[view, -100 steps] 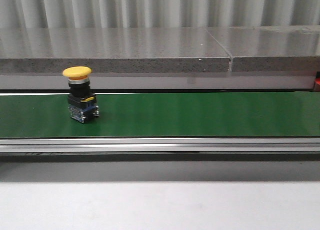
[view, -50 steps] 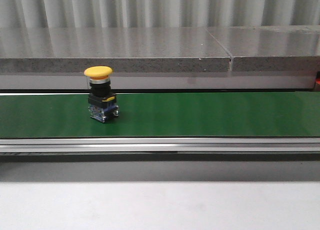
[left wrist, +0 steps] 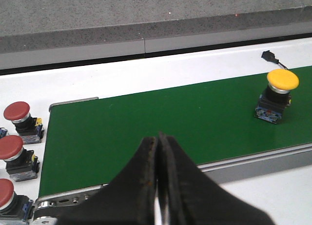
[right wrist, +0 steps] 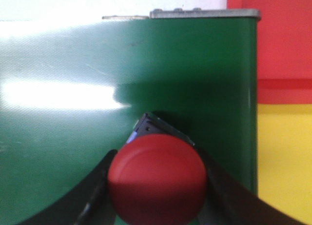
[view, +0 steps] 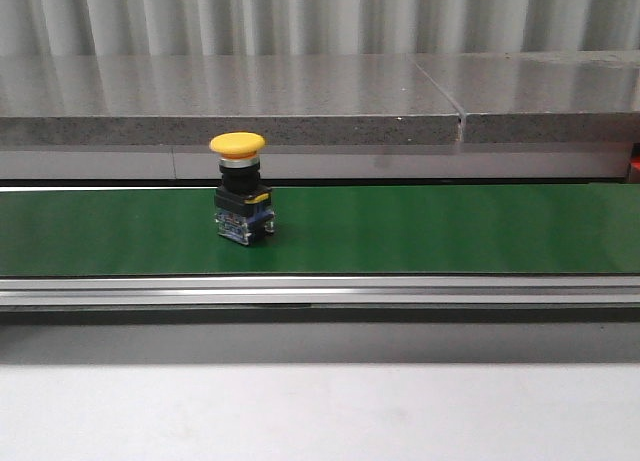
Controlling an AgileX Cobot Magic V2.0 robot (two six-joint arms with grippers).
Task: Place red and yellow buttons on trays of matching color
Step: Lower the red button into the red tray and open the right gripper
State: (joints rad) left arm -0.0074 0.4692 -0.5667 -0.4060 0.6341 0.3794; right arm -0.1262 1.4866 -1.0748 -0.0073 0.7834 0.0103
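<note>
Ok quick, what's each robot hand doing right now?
Left gripper: closed, holding nothing.
Right gripper: closed on the round red push button.

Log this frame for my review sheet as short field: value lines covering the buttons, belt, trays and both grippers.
belt: green conveyor belt, running left to right across the front view
yellow button: yellow mushroom-head push button, upright on the belt, untouched
red button: red mushroom-head push button, between the right gripper fingers, over the belt end
spare buttons: three red push buttons beside the belt's other end
trays: red tray and yellow tray, past the belt end
left gripper: left gripper shut, empty, above the belt
</note>
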